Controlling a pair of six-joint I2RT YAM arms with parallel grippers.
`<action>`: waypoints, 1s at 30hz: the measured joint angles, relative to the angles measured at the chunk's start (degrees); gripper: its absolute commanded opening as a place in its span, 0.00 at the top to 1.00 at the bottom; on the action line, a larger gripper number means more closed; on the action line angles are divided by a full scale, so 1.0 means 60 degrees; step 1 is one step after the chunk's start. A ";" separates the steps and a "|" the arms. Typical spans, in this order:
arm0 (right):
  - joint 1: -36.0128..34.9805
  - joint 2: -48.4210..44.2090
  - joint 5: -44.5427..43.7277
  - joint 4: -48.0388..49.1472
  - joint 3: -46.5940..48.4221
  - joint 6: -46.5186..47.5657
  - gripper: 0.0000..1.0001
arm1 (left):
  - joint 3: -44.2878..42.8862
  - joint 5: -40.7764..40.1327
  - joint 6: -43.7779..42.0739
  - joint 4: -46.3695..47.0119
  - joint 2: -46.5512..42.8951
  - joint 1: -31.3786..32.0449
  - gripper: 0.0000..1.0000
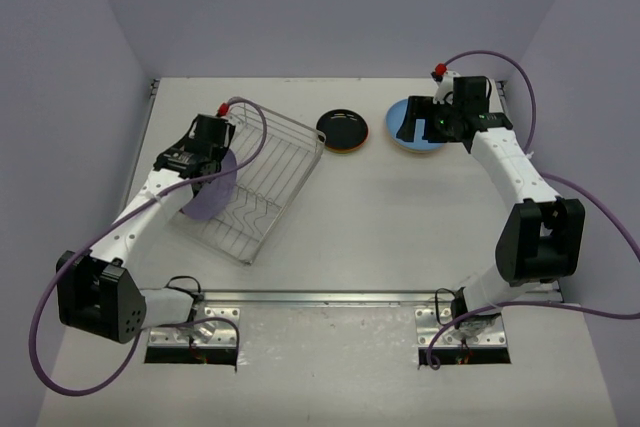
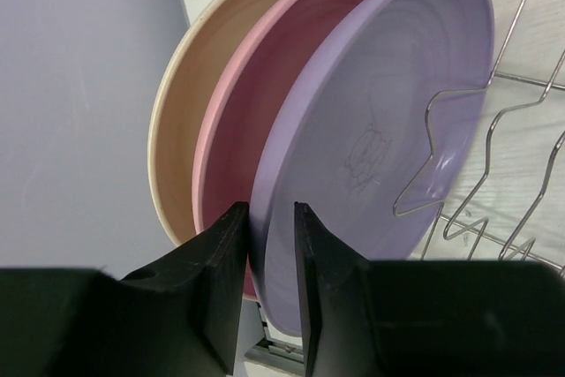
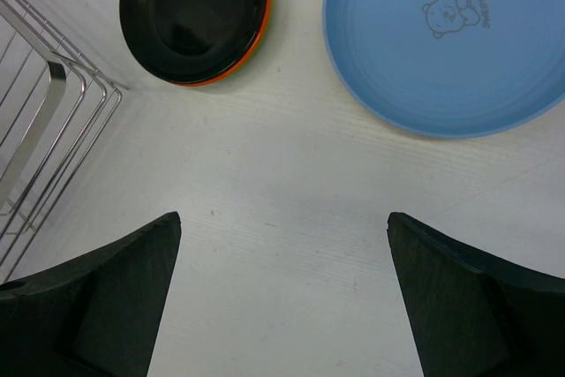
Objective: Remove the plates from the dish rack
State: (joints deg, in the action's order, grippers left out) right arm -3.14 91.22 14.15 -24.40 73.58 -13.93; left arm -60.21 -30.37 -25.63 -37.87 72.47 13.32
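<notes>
**Left gripper (image 2: 271, 218) astride a lavender plate (image 2: 388, 130) in the dish rack (image 1: 265, 182); right gripper (image 3: 282, 218) spread open over the table (image 1: 380, 227).**

Top view: the wire rack sits skewed near the table's left edge. The lavender plate stands on edge at the rack's near-left end, with the left gripper at it. A black plate (image 1: 343, 129) and a blue plate (image 1: 394, 117) lie flat near the far edge, the right gripper above the blue one. Left wrist: tan plate (image 2: 181, 130), pink plate (image 2: 231, 130) and lavender plate stand side by side. The fingers flank the lavender rim closely; I cannot tell if they clamp it. Right wrist: the jaws are wide apart, holding nothing. The black plate rests on an orange plate (image 3: 252, 55), beside the rack's corner.
</notes>
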 measured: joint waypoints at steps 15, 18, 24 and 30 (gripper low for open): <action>0.0000 0.0000 0.0124 0.0000 -0.0006 -0.0047 0.01 | 0.0570 -0.1254 -0.0333 0.0646 -0.0369 0.0393 1.00; 0.0000 0.0000 0.0160 0.0000 -0.0008 -0.0066 0.01 | 0.0569 -0.1428 -0.0358 0.0634 -0.0622 0.0476 1.00; 0.0000 0.0000 0.0240 0.0000 -0.0015 -0.0185 0.01 | 0.0502 -0.1659 -0.0413 0.0614 -0.1057 0.0532 1.00; 0.0000 0.0000 0.0251 0.0000 -0.0015 -0.0215 0.01 | 0.0402 -0.1965 -0.0599 0.0637 -0.1314 0.0650 1.00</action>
State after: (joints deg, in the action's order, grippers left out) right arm -3.14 91.22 15.66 -24.40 73.49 -15.22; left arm -57.80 -42.16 -29.22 -34.05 64.58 17.22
